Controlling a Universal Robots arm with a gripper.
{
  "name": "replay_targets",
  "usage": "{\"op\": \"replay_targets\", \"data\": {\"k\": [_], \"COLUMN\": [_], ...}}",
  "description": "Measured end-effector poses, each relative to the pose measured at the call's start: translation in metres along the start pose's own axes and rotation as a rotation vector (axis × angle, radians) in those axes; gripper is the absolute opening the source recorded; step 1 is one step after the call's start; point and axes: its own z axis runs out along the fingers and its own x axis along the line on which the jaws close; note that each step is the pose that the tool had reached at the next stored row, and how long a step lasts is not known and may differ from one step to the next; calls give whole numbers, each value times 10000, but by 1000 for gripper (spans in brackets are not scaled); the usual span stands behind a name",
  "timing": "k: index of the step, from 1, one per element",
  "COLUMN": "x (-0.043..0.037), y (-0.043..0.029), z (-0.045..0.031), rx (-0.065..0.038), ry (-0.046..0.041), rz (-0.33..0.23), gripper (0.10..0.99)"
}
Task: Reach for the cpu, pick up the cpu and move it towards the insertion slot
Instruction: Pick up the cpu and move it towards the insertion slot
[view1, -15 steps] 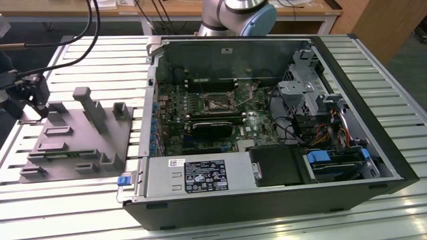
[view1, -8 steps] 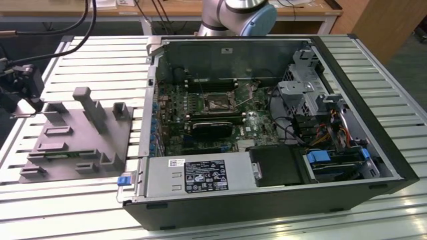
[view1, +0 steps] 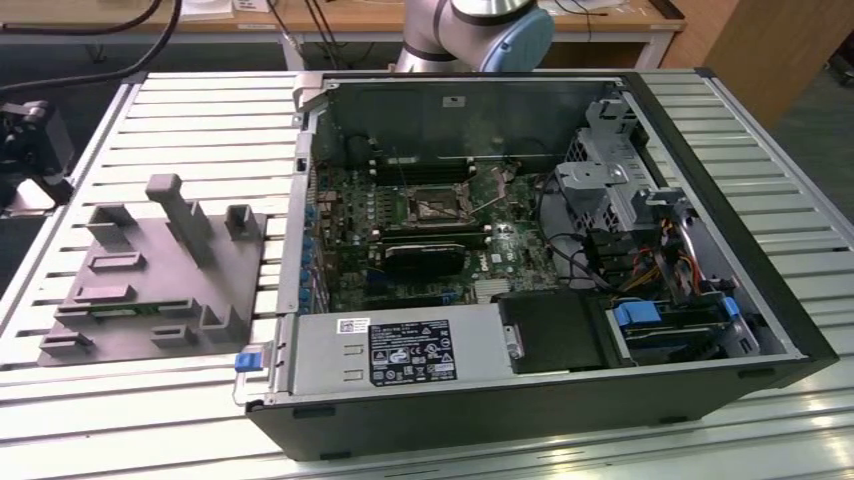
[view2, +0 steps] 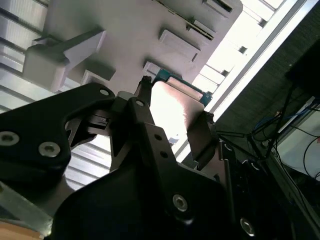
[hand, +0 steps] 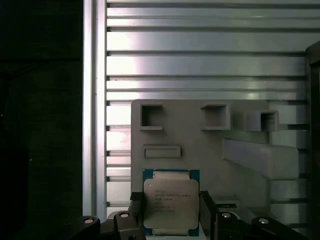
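At the exterior view's left, a grey fixture with upright posts and low blocks is seen lying on the slatted metal counter. In both wrist views the cpu is seen pinched by the claw, with one dark finger pressed against each of two opposite edges. Its shiny silver top is turned towards the cameras and a thin green rim is shown around it. The chip is held over that grey fixture, whose square pockets and long block are seen behind it.

Further to the exterior view's right, an open computer case is laid on its side on the counter, with the motherboard exposed. The insertion slot, a square dark socket in a silver frame, is found in the far middle of the board, well apart from the held chip. A black rectangular card is seated just on its near side, and a silver power supply is set along the near edge of the case. The arm is seen at the far edge, behind the case
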Motion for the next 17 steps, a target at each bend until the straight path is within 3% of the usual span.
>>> {"op": "replay_targets", "data": {"k": [17], "x": [-13], "y": [24], "z": [-632], "rx": [-2], "ry": [-56], "rz": [-3], "gripper": [537]}}
